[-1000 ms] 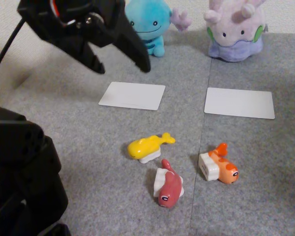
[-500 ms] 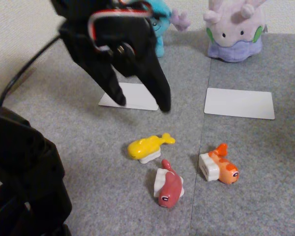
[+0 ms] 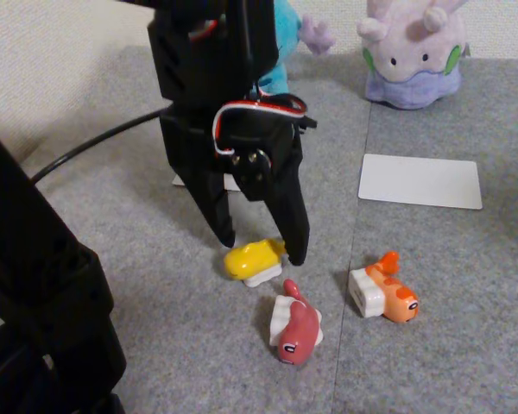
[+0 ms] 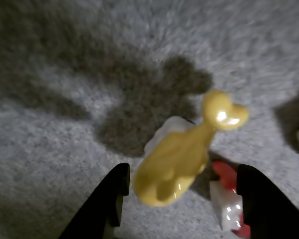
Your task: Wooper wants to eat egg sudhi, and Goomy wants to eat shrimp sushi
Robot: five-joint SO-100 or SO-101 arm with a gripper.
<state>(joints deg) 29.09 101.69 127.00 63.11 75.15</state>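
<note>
On the grey carpet (image 3: pixel 432 345), spread fingers (image 3: pixel 227 233) straddle the egg sudhi (image 3: pixel 252 257), gripping nothing

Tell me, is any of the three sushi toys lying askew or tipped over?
Yes. The orange sushi lies tipped on its side, its white rice block facing left in the fixed view rather than down. The red sushi also leans, with its rice showing at the side. The yellow sushi sits upright on its rice, between the open claw fingers.

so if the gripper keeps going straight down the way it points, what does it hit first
Most likely the egg sudhi: the open gripper straddles it, fingers either side, so it would probably reach the mat around it.
</note>
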